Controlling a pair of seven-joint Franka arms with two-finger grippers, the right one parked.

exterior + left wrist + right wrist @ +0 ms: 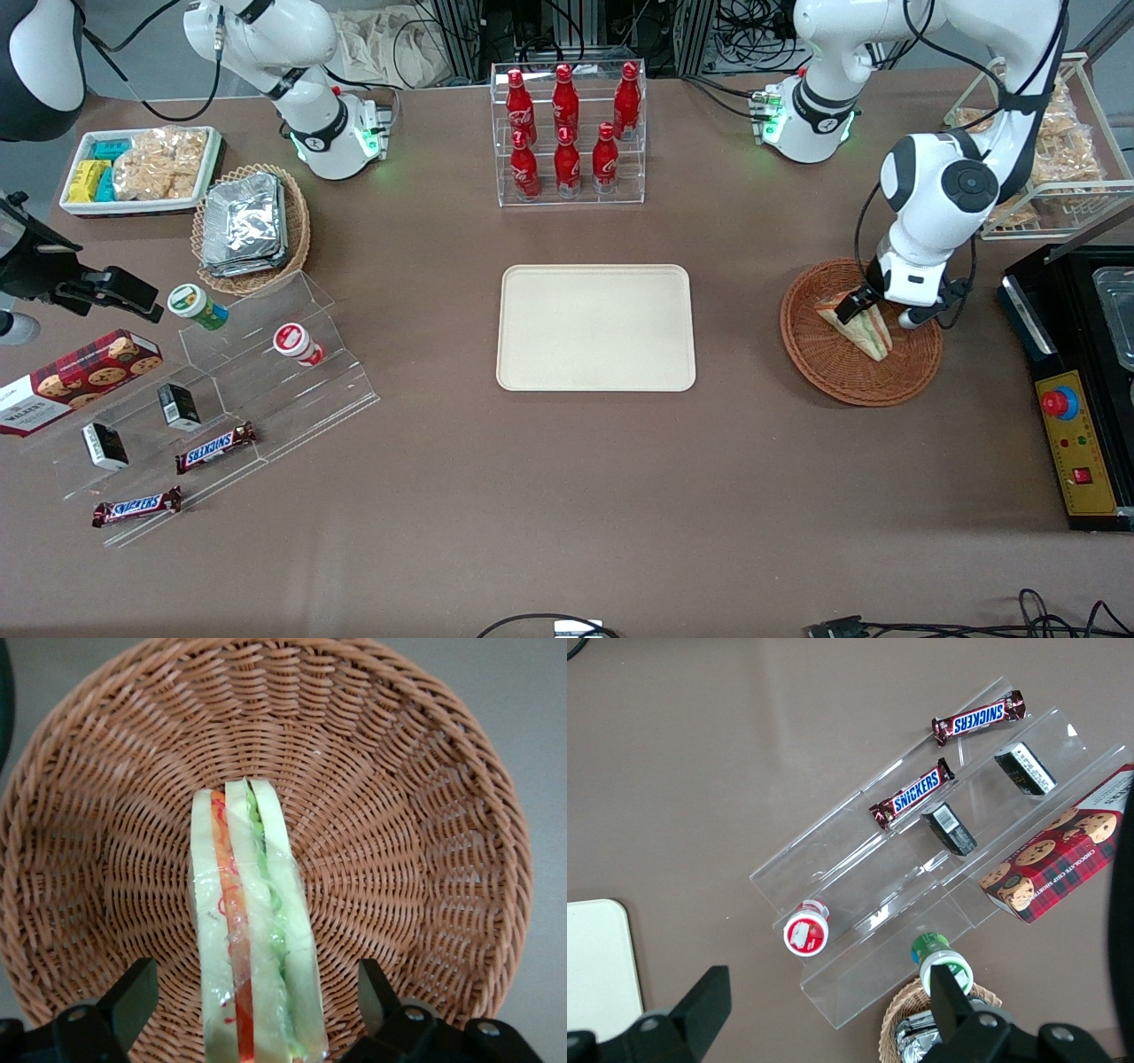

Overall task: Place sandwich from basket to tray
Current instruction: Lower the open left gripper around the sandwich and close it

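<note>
Low over the round, shallow, reddish-brown woven wicker basket point(859, 333), at the right of the front view: the left arm's two-finger gripper point(879, 311), fingers spread wide and closed on nothing. One dark fingertip point(133, 990) apart from one face of the small triangular wedge of pale bread with green and orange-red filling point(252, 930), the other fingertip point(376, 990) apart from the opposite face, bare weave visible in both gaps. Sandwich wrapped in clear film, lying in the basket's bowl, cut edge turned up toward the wrist camera. In the front view, partly covered by the gripper, so perhaps slightly tilted against the weave, though hard to tell there.

At the centre of that frame, flat on the brown table point(567, 496): the cream-beige rectangular tray with rounded corners and a low raised rim point(595, 328), well apart from the basket. Higher in the frame than the tray, farther from the camera: a clear acrylic rack of red bottles point(568, 133). At lower left: a clear stepped acrylic stand point(221, 390) with two brown chocolate bars point(215, 446).
</note>
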